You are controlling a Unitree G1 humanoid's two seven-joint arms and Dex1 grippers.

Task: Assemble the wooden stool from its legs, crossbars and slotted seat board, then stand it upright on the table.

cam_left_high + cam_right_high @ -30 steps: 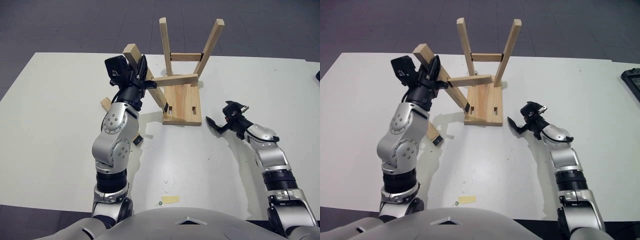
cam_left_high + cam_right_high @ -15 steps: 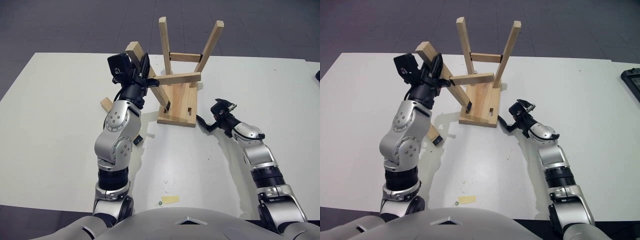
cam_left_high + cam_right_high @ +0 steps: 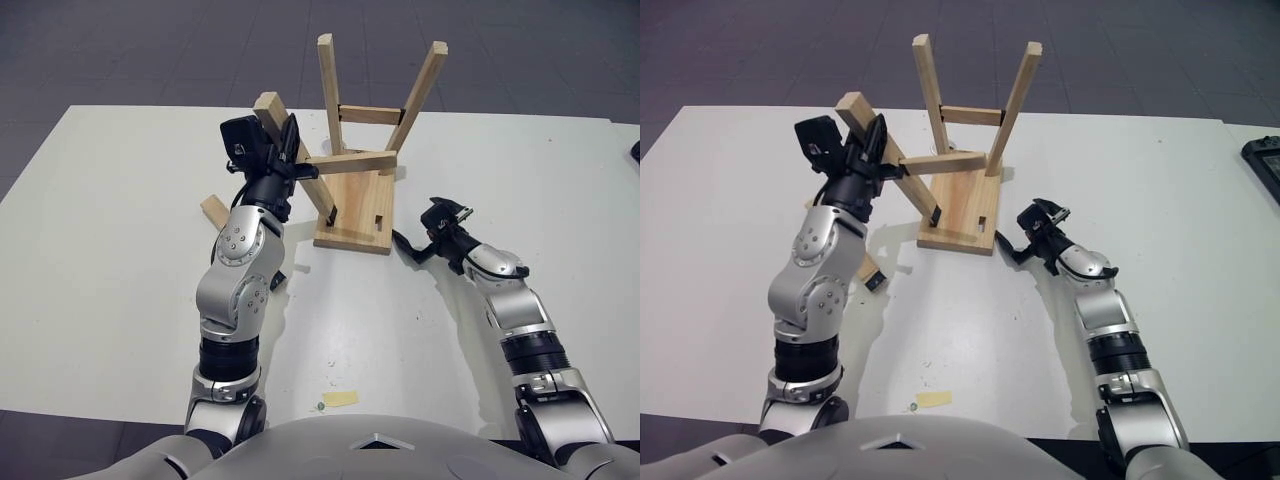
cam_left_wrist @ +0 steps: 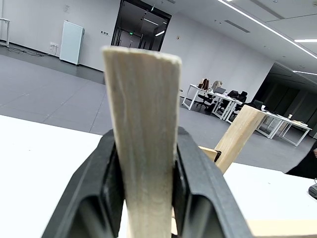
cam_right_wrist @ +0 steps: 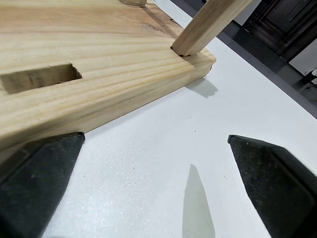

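Note:
The slotted seat board (image 3: 365, 212) lies flat on the white table (image 3: 120, 250). Two legs (image 3: 329, 90) (image 3: 420, 95) stand up from its far side, joined by a crossbar (image 3: 370, 114). My left gripper (image 3: 285, 148) is shut on a third leg (image 3: 320, 192), which is tilted with its lower end at the board. A second crossbar (image 3: 352, 160) runs from this leg toward the far right leg. In the left wrist view both fingers (image 4: 198, 188) clamp the leg (image 4: 143, 124). My right gripper (image 3: 425, 228) is open at the board's near right corner (image 5: 74, 44), beside an empty slot (image 5: 39, 79).
A loose wooden piece (image 3: 868, 270) lies on the table left of the board, partly hidden by my left arm. A small yellow scrap (image 3: 340, 398) sits near the front edge. A dark object (image 3: 1265, 165) is at the far right edge.
My right gripper moved in toward the board's near right corner, then stayed. The board slid slightly left. My left gripper carried the tilted leg a little right and lower.

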